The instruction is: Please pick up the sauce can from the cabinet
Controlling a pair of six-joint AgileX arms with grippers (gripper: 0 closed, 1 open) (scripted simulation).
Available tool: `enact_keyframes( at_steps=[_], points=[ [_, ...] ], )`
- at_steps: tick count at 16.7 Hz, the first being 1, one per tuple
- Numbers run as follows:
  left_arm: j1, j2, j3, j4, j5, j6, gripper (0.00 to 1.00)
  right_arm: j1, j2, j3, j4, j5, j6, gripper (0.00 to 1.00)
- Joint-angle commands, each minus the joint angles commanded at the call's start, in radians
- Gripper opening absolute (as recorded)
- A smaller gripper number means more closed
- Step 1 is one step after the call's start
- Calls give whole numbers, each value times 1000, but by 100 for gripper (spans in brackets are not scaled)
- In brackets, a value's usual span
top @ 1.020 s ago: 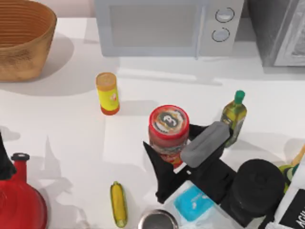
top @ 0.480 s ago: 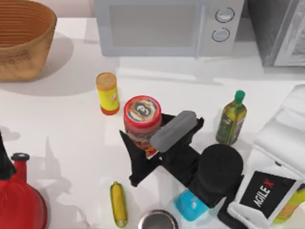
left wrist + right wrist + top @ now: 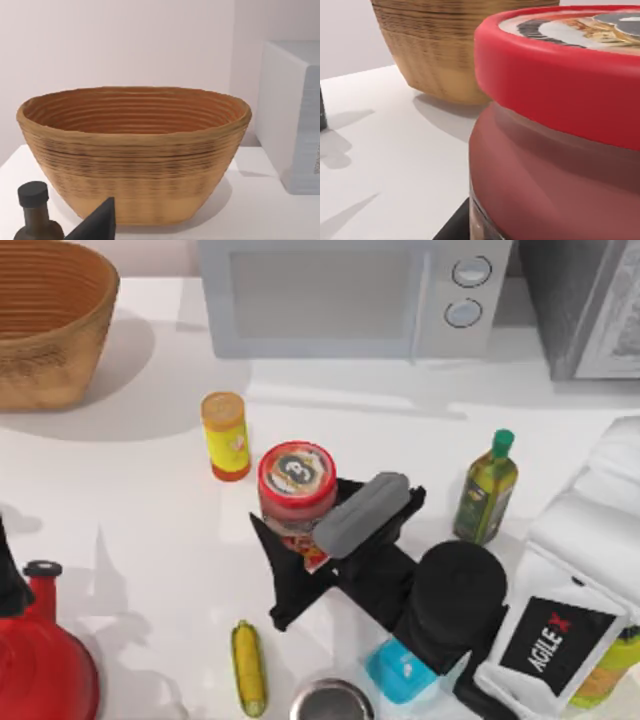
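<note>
Right gripper (image 3: pixel 300 540) had its fingers clamped on the sauce can (image 3: pixel 297 485), looked lifted off the worktop (image 3: pixel 140 500) mid-scene, probably so it'd clear the yellow canister (image 3: pixel 225 435) just left.

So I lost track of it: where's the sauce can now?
In the top view, the sauce can sits mid-table in the right gripper, just right of the yellow canister.
</note>
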Motion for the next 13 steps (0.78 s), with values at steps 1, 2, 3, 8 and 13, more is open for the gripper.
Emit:
enact_keyframes(
  at_steps=[1,2,3,8,13],
  points=[
    [0,0,0,0,0,0,100,0,0,0,0,0,0,38],
    [0,0,0,0,0,0,100,0,0,0,0,0,0,45],
    [0,0,0,0,0,0,100,0,0,0,0,0,0,53],
    [0,0,0,0,0,0,100,0,0,0,0,0,0,90],
    [0,0,0,0,0,0,100,0,0,0,0,0,0,100]
  ],
)
